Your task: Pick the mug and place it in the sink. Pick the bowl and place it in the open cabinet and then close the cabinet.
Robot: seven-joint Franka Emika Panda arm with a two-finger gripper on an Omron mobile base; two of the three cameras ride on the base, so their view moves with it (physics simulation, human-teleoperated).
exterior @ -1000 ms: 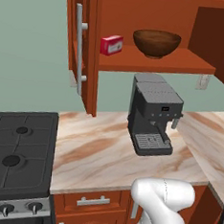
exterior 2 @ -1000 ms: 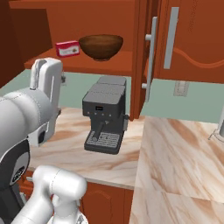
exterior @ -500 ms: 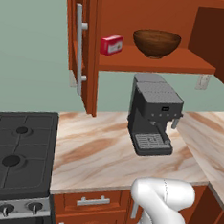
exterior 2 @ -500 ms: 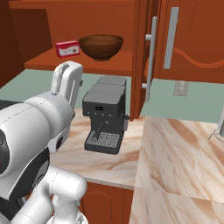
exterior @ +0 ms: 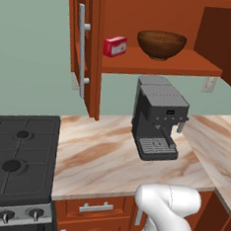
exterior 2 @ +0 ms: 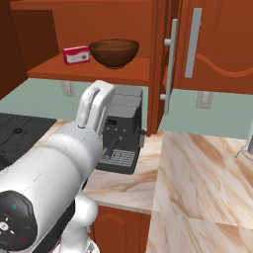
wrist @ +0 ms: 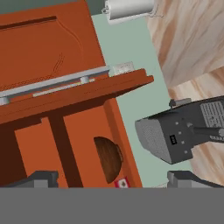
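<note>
Standing wide and empty, the gripper faces the open cabinet, whose shelf holds the bowl beside a small red box. The cabinet door probably swings stiffly and lightly; pushing near its bar handle seems best.

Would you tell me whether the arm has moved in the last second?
Yes: in the right base view the arm swung rightward, toward the coffee machine.
</note>
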